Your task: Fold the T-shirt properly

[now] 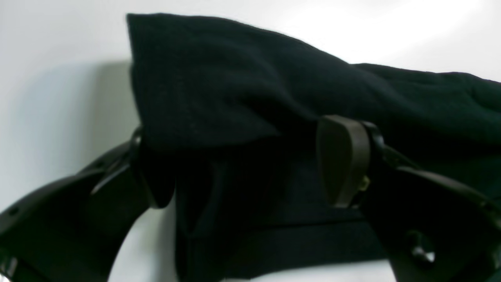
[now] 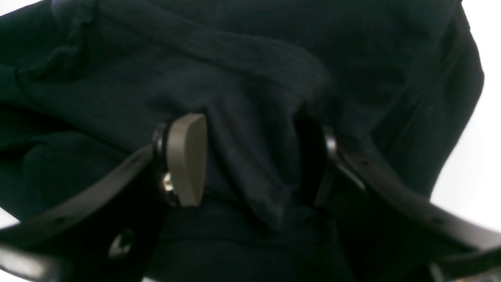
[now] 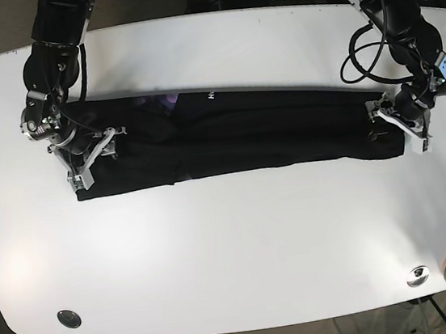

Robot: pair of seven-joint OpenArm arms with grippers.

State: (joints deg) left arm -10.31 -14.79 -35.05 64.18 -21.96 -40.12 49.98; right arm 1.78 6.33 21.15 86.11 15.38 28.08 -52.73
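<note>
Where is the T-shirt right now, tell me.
In the base view the T-shirt lies as a long dark strip across the white table, its ends between the open right gripper and left gripper.

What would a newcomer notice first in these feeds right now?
A long black T-shirt, folded into a narrow band, stretches across the middle of the white table. One arm sits at each end: the left hand and right hand both have open jaws with cloth bunched between them.

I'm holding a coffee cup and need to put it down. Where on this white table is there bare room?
The broad strip of white table nearer the camera than the long folded black T-shirt is free, as is the narrower strip beyond it. Avoid both shirt ends: the right gripper and left gripper crowd them.
</note>
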